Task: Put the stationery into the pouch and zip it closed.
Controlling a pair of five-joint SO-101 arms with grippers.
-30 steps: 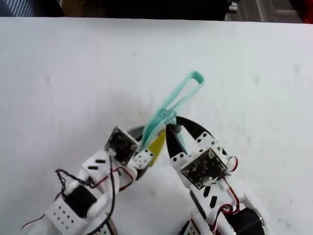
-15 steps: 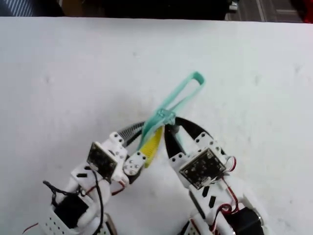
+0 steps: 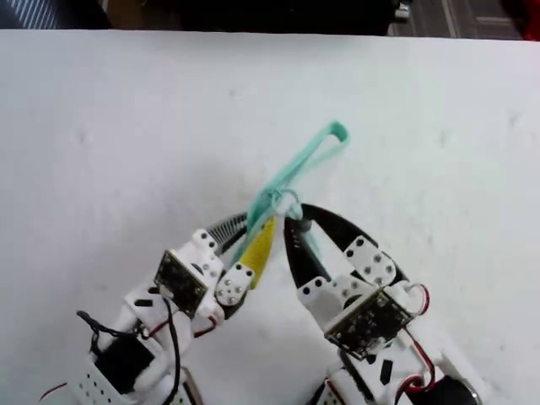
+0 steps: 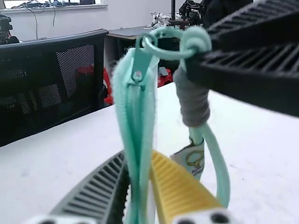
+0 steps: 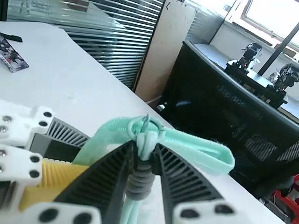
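Between ribbed left pincer [image 4: 140, 161] fingers [image 4: 176, 187], mint pouch [image 4: 135, 116]

White table [image 3: 126, 101]. Mint pouch [image 3: 283, 181] is held upright over it by both grippers, near the front middle. A small dark flat card [image 5: 10, 46] lies well apart.

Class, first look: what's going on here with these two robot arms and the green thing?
The two arms are working on the mint pouch over the white table. The left gripper clamps the pouch along its zip edge. The right gripper pinches the zip-pull cord by the ring. In the left wrist view the zip looks shut below the slider.
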